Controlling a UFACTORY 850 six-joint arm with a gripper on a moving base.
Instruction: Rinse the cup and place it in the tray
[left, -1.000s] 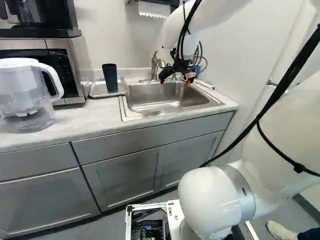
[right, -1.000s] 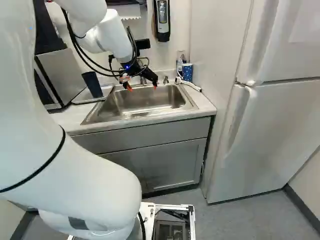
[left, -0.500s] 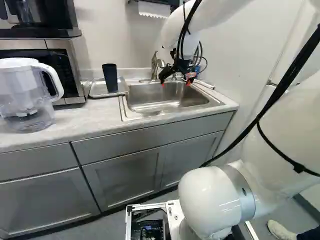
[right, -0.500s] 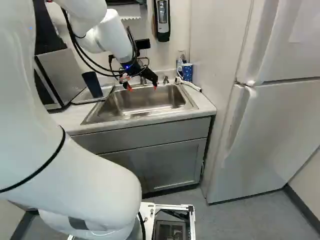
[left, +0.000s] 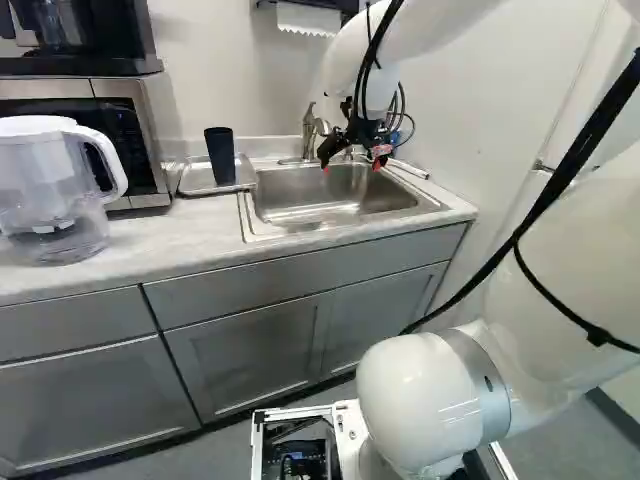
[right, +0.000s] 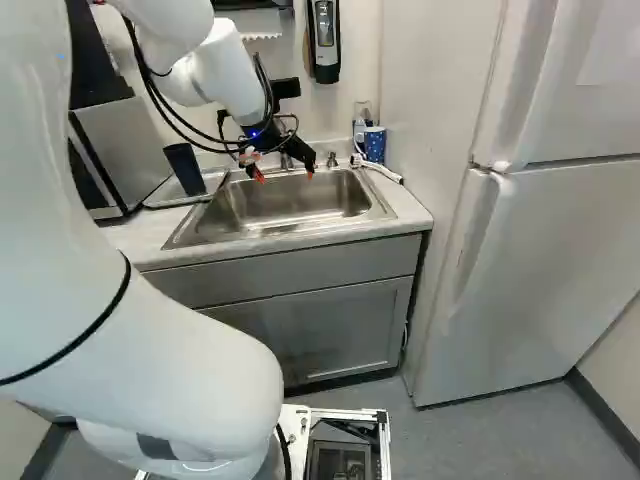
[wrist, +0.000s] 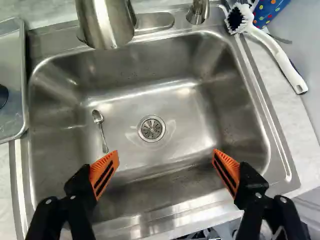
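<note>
Pale and speckled, the surface (left: 140, 238) carries a steel sink (wrist: 190, 120), over which the tool (left: 352, 164) hangs with its fingers spread wide, gripping nothing. Well apart from it, to its left in the left base view, the dark cup (left: 220, 158) stands upright in the tray (left: 194, 184) beside the sink.

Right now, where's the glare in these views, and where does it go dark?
Wrist view: a bright streak on the faucet, a shiny patch on the floor of the sink beyond the drain, darker toward the near wall between the fingers of the hand; left base view: soft highlights on the arm's joint, the microwave nearly black in front.
</note>
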